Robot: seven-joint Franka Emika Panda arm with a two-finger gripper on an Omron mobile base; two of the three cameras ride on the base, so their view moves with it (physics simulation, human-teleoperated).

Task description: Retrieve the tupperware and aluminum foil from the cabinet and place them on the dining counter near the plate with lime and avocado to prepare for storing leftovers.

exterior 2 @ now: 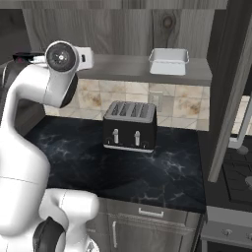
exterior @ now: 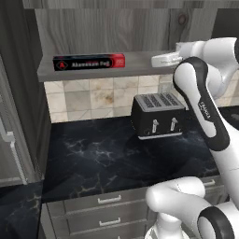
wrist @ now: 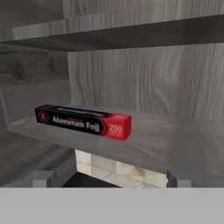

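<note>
Inside cabinet (exterior: 107, 28): aluminum foil (exterior: 88, 62), tupperware (exterior 2: 169, 61).

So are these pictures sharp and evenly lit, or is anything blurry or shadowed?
Hand view: soft but readable, the aluminum foil lettering slightly fuzzy, the underside of the board above it dark. Left base view: even light, the foil's small print smeared. Right base view: the tupperware is bright and crisp, while the toaster throws a faint shadow on the glossy marble worktop.

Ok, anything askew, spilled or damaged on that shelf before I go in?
Nothing stands out. The aluminum foil lies flat on the cabinet shelf, the tupperware sits upright further along, both intact.
</note>
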